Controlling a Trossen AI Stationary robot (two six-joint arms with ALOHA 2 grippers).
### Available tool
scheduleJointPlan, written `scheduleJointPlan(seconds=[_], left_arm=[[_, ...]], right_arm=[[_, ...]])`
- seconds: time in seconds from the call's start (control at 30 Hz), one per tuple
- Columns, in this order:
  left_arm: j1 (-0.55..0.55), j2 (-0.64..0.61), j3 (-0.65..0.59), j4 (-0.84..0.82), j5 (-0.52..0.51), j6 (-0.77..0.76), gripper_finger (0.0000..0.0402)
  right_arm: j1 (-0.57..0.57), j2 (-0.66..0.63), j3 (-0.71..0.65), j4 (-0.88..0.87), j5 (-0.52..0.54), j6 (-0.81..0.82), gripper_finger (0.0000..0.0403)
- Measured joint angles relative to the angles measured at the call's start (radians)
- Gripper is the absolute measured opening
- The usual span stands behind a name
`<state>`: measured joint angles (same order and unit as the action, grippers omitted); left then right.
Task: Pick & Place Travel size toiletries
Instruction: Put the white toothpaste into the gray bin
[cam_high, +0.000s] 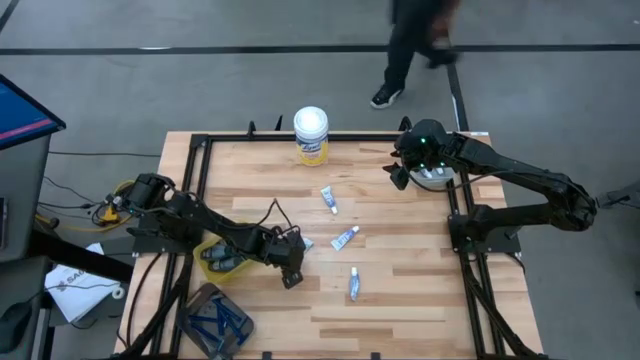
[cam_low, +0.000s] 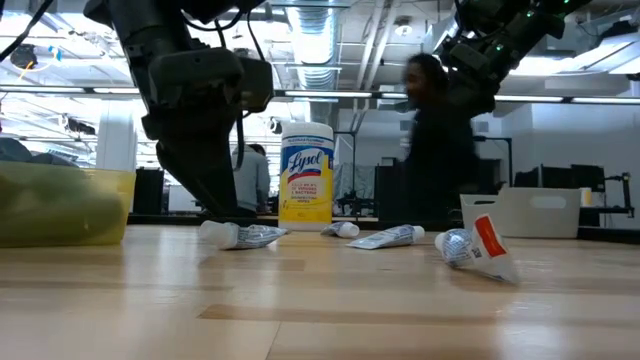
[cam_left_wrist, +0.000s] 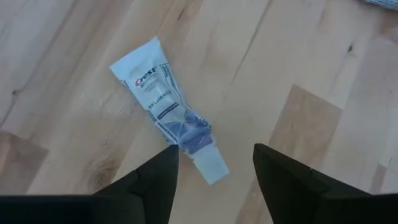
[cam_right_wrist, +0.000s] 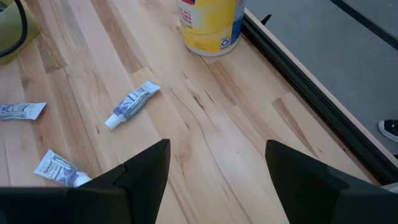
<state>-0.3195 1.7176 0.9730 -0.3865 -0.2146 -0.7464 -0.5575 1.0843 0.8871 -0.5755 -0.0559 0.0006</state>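
Observation:
Four small white tubes with blue print lie flat on the wooden table: one far (cam_high: 329, 199), one in the middle (cam_high: 344, 237), one near (cam_high: 354, 284), and one (cam_left_wrist: 168, 106) under my left gripper (cam_left_wrist: 214, 154). That gripper (cam_high: 292, 274) is open and points down low over the table, its fingers standing on either side of the tube's capped end (cam_left_wrist: 211, 168). My right gripper (cam_high: 400, 172) is open and hangs high over the table's far right part (cam_right_wrist: 217, 149). From there it looks down on three of the tubes.
A tall white canister with a yellow label (cam_high: 311, 135) stands at the far edge. A yellow-green bin (cam_high: 222, 255) holding items and a blue bin (cam_high: 215, 320) sit at the left. A white bin (cam_high: 432, 178) sits under the right arm. A person (cam_high: 410, 50) walks beyond the table.

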Motion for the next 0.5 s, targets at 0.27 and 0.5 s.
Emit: scheduleJointPlan(seconds=[0.27, 0.5], left_arm=[[0.0, 0.0, -0.048, 0.001, 0.024, -0.067, 0.0204], [0.0, 0.0, -0.061, 0.01, 0.046, -0.092, 0.0204]], right_arm=[[0.0, 0.0, 0.0, 0.0, 0.0, 0.0, 0.0255], [0.0, 0.0, 0.0, 0.001, 0.0, 0.0, 0.0255]])
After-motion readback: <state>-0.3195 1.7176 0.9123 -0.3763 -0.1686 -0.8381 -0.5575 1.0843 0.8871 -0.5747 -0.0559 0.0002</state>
